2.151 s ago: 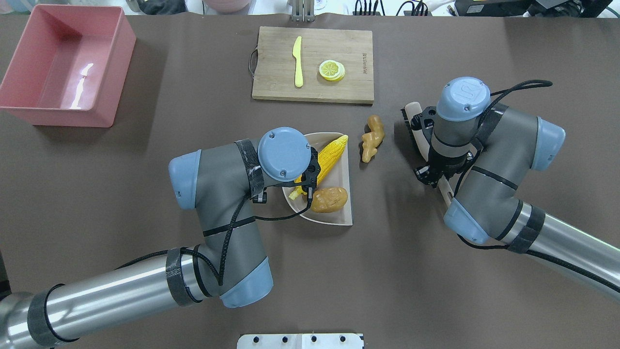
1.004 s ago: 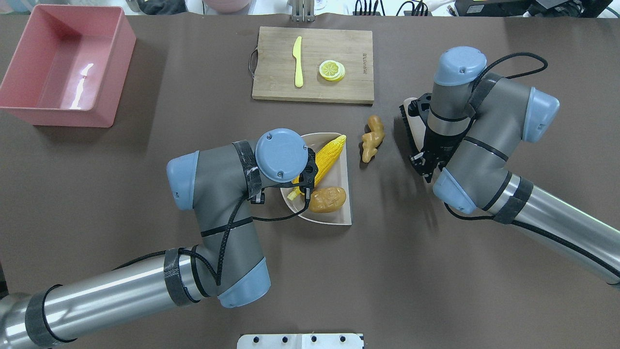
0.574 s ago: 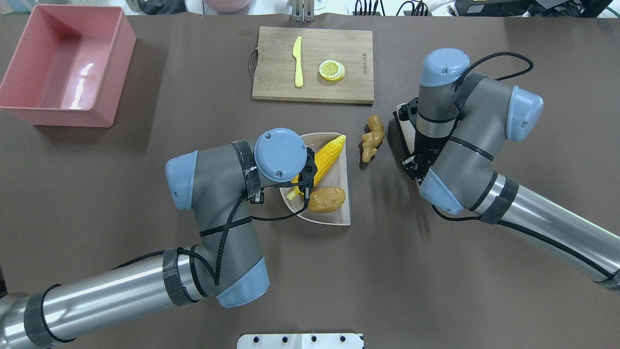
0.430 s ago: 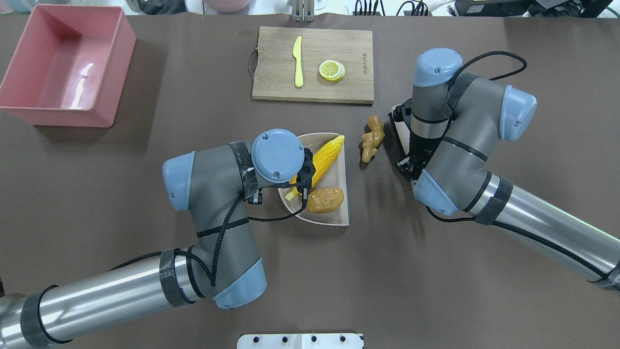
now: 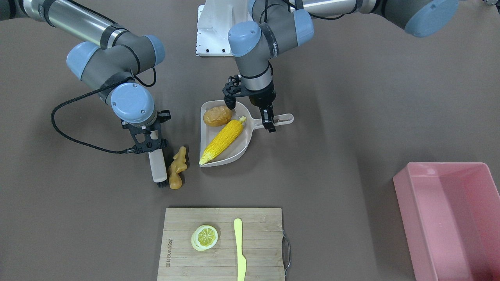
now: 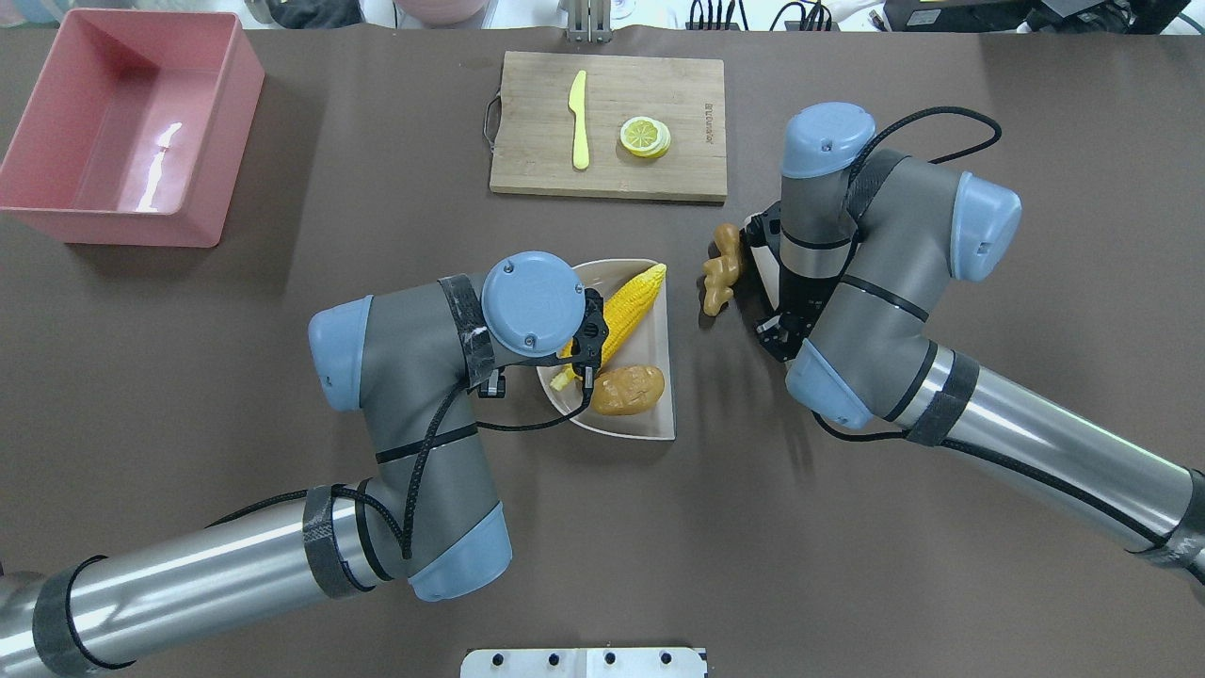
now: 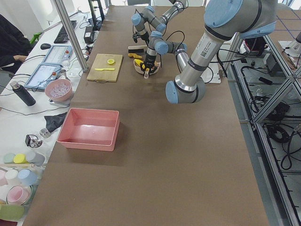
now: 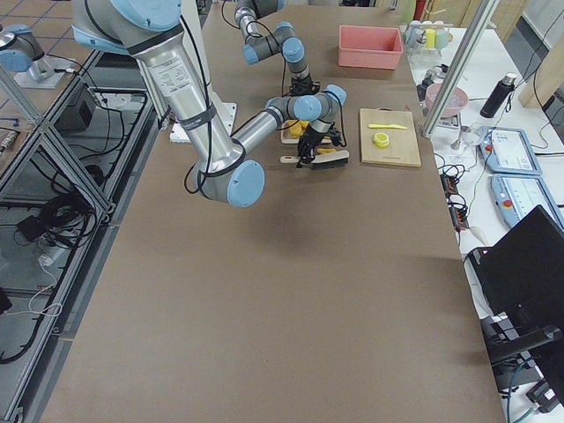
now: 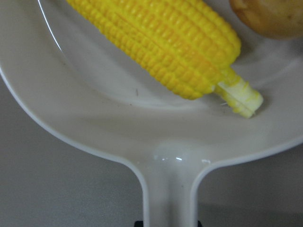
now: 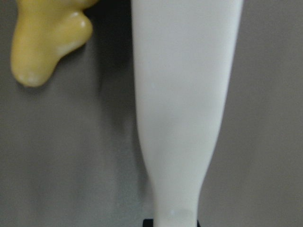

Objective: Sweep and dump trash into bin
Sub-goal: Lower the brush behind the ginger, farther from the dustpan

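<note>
Pinching the handle of the dustpan [image 5: 234, 151]: left gripper [image 5: 268, 121], with corn cob [image 5: 222, 141] and potato [image 5: 217, 116] in the pan. The right gripper [image 5: 149, 143] pinches the brush [image 5: 157, 167], bristles just beside the ginger root [image 5: 177, 171]; bin [image 5: 407, 203] well apart. Stamp on the cutting board [image 5: 259, 244] illegible.

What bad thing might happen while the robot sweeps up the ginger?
The ginger sits near a corner of the open edge of the dustpan, so the brush may push it past. The tip of the corn lies at that edge; it might slide out when the left gripper carries the dustpan to the far bin.
</note>
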